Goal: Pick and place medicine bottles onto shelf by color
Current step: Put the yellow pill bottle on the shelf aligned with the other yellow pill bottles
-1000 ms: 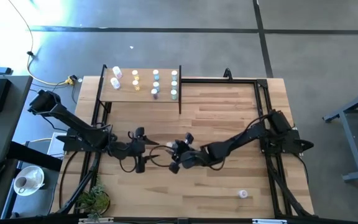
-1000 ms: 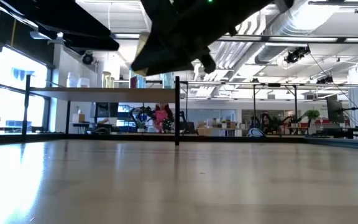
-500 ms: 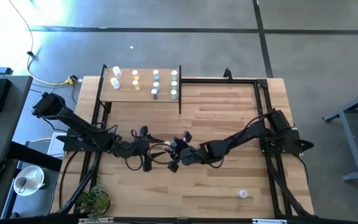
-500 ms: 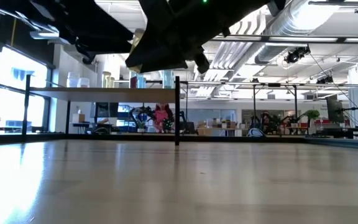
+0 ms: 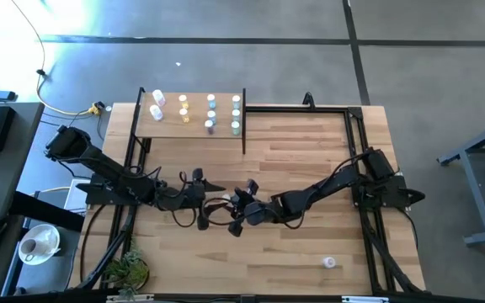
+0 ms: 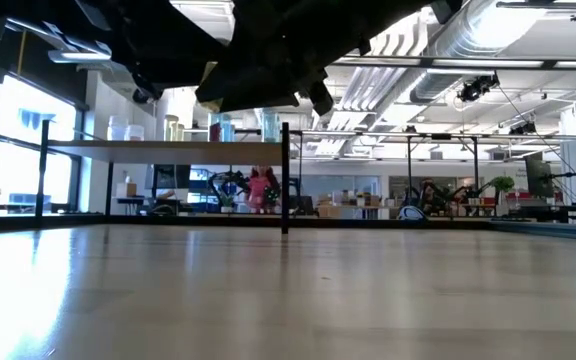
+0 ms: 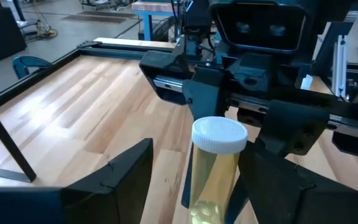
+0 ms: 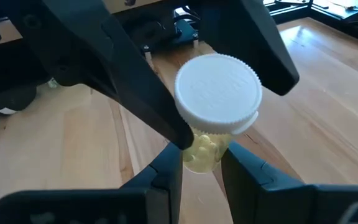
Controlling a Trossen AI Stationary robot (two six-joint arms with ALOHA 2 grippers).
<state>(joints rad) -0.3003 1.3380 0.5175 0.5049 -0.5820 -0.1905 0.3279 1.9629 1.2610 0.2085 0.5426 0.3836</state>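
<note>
Right gripper (image 8: pixel 201 171) — centre of the high view, closed on a yellow-tinted cylindrical medicine bottle with white ribbed cap (image 8: pixel 216 109), grasped at the base. Left gripper (image 7: pixel 188 171) — just left of centre, fingers spread wide on either side of the same bottle (image 7: pixel 217 163), cap end toward it; contact cannot be told. Small light-wood shelf with thin black corner posts (image 5: pixel 169 128) — upper left of the wood-plank table (image 5: pixel 310 160), bearing capped bottles in columns (image 5: pixel 210 114). One pale bottle (image 5: pixel 329 263) — lower right of the table, alone, well apart.
</note>
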